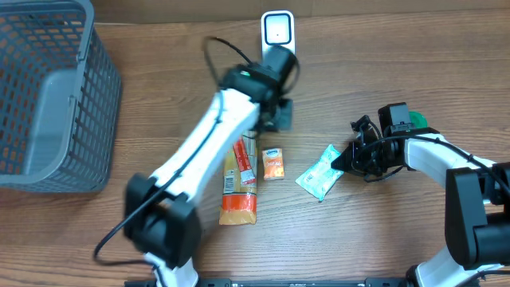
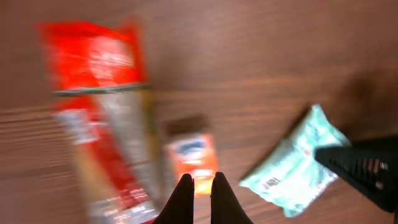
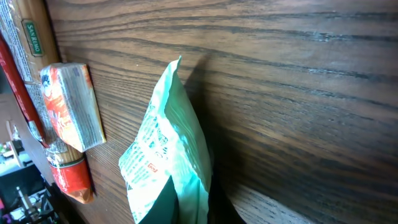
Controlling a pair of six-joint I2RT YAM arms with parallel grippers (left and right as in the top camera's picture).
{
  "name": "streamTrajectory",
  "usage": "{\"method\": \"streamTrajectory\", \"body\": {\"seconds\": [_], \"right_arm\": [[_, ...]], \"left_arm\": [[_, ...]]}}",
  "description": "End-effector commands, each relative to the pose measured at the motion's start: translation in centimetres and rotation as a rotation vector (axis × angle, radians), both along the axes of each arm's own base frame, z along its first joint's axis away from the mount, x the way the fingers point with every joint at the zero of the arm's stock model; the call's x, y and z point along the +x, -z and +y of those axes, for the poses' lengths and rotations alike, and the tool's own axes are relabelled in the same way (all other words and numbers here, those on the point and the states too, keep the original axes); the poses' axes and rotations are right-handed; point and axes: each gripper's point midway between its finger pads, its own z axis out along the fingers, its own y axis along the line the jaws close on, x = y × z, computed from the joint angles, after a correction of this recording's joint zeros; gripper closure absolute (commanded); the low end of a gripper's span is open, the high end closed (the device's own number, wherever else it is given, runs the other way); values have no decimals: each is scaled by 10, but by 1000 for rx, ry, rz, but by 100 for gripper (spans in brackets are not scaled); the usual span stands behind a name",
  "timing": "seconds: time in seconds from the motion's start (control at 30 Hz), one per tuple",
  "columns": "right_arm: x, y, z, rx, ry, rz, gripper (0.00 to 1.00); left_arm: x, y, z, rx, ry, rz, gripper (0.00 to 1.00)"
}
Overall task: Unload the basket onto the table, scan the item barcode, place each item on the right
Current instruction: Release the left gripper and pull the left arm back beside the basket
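Right tool (image 1: 344, 162) pinches pale green plastic pouch (image 1: 319, 177) by its edge; left tool (image 2: 201, 180) closed, empty. Lift gently, turning its printed face toward white upright scanner (image 1: 277, 30).

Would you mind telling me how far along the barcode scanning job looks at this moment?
Done: nothing visible yet; the long red-and-beige packet and small orange box lie flat on the wooden table. In hand: the right gripper pinches the mint-green pouch by its edge. Left: presenting its barcode to the white scanner; the left gripper is shut and empty.
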Motion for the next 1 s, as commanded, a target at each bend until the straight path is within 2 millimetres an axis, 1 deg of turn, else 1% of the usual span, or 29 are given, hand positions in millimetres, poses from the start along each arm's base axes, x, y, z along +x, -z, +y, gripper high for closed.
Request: {"method": "streamTrajectory", "body": {"seconds": [0.0, 0.03, 0.1, 0.2, 0.3, 0.5, 0.53, 0.57, 0.6, 0.63, 0.7, 0.83, 0.9, 0.97], "right_arm": [[-2, 2, 0, -3, -9, -3, 90], [-2, 2, 0, -3, -9, -3, 91], [-2, 2, 0, -3, -9, -4, 96], [-1, 2, 1, -2, -9, -11, 96], [1, 1, 1, -1, -9, -18, 96], [-2, 2, 0, -2, -9, -6, 96], [-2, 2, 0, -3, -9, -6, 96], [-2, 2, 0, -7, -8, -6, 96], [-1, 3, -1, -15, -7, -7, 96], [-1, 4, -3, -28, -5, -9, 96], [0, 7, -7, -53, -1, -11, 96], [2, 6, -8, -66, -18, -31, 96], [7, -2, -7, -66, -33, -51, 96], [13, -17, -7, -65, -39, -81, 96]], "left_arm": [[17, -31, 69, 132, -133, -95, 96], [17, -31, 82, 157, -163, -86, 96], [15, -29, 114, 204, -228, -56, 95], [15, -25, 154, 243, -318, -23, 94], [16, -23, 184, 243, -392, -9, 93], [15, -23, 226, 251, -469, 8, 87], [15, -23, 232, 251, -484, 9, 74], [14, -23, 237, 251, -497, 10, 56], [14, -23, 240, 251, -506, 12, 41], [13, -23, 244, 251, -515, 13, 0], [13, -23, 248, 251, -527, 15, 0], [13, -23, 248, 251, -527, 15, 0], [13, -23, 248, 251, -526, 14, 0], [13, -23, 248, 251, -526, 15, 0]]}}
